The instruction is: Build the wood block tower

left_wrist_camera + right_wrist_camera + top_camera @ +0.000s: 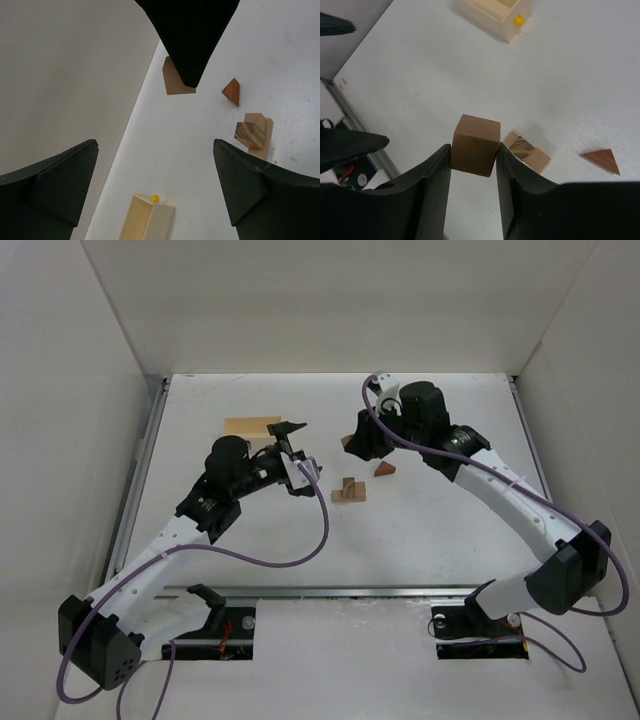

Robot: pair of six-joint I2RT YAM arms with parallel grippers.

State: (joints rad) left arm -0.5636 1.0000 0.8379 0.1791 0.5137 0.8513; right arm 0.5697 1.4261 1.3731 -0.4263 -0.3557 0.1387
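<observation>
1. The wood block tower, a flat tan piece with a darker-grained block standing on it, rests on the counter between the two hands, nearer the arm bases than either.
2. The left hand is to the left of the tower, fingers spread wide and holding nothing.
3. A reddish-brown wedge lies flat just beside the right hand, apart from the tower.
4. The right hand pinches a tan cube between its fingers. The cube seems to be clear of the counter, though the angle leaves this unsure.
5. Farthest off, behind the left hand, is a pale wooden box with a small yellow ball at its edge.
</observation>
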